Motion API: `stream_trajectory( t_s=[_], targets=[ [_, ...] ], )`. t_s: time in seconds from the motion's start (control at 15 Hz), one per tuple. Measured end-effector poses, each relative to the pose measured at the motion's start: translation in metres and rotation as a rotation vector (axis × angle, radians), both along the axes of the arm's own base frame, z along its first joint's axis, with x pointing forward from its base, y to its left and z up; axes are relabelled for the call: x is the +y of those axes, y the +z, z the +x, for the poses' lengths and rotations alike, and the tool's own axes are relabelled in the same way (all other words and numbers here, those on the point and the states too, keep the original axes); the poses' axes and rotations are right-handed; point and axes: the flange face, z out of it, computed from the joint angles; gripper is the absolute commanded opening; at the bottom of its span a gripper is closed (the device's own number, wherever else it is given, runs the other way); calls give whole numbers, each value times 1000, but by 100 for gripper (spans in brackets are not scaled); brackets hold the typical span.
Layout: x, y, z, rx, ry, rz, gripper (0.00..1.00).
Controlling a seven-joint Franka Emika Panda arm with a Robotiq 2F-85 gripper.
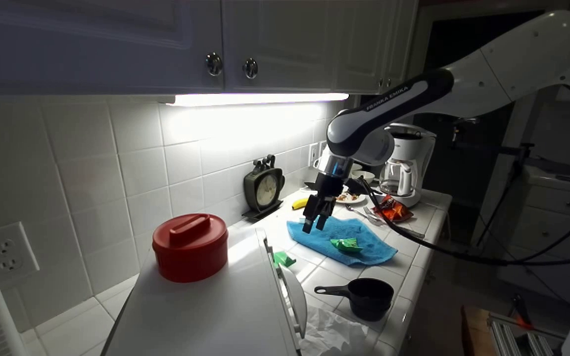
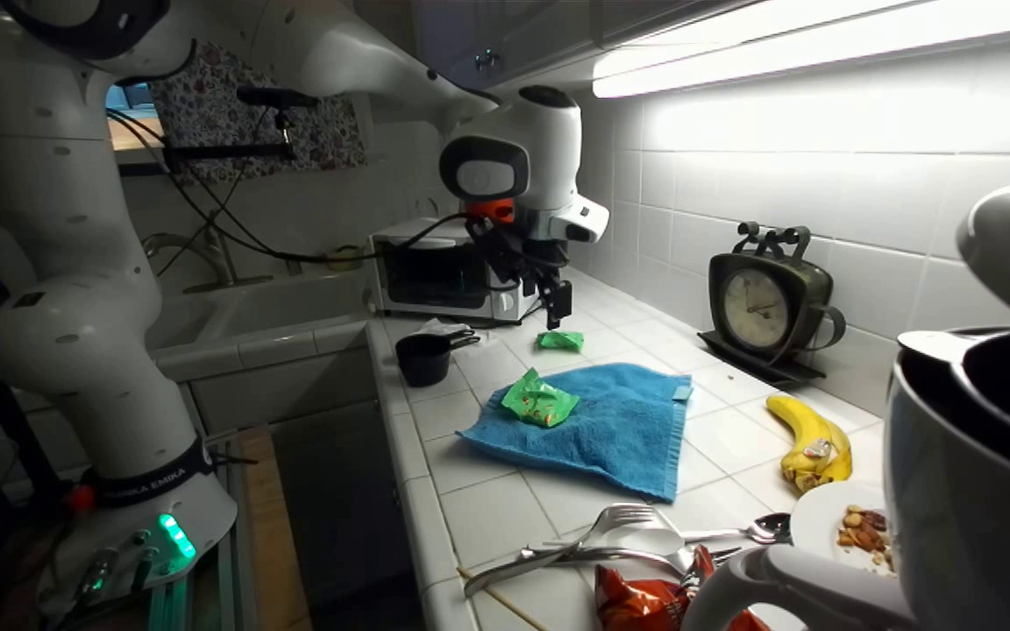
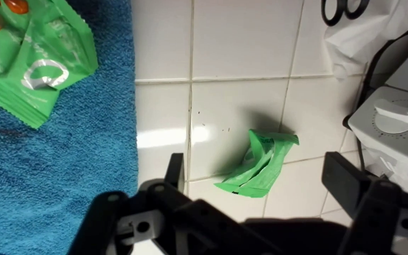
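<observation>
Pincer: one, jaws spread wide, nothing held, hanging above the tile. Packet: green, crumpled, on the tile below the pincer, not touched; in the wrist view it shows between the fingers, long axis slanting lower left to upper right, mostly crosswise to the line joining them. Oven: white, partly seen, to the packet's right there. Towel: blue, to its left, apart. Second packet: green, on the towel.

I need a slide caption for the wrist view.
Open gripper above a green packet on white tiles; a second packet on a blue towel.
</observation>
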Motion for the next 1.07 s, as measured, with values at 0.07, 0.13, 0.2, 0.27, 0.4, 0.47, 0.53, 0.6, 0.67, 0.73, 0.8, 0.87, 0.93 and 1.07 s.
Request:
stream_trajectory(
  t_s=[0.07,0.13,0.2,0.27,0.4,0.47,0.53,0.6,0.67,0.73,0.8,0.87,0.93,1.07],
  targets=[
    [-1,0,2,-8,-5,-6,100],
    [-3,-1,5,-17,-14,-13,100],
    [-3,-2,8,-22,-25,-18,100],
    [-3,-6,11,-20,-35,-19,100],
    [0,-16,18,-15,-60,-18,100],
    [3,-23,21,-12,-74,-15,100],
    [6,-31,24,-9,-89,-11,100],
    [10,-38,27,-9,-103,-2,100],
    [14,-44,30,-12,-117,9,100],
    [17,-50,33,-16,-132,22,100],
    [20,-55,35,-20,-145,36,100],
    [22,-59,38,-23,-159,51,100],
    [24,-63,40,-26,-170,60,100],
    [27,-71,44,-27,-182,70,72]
  ],
)
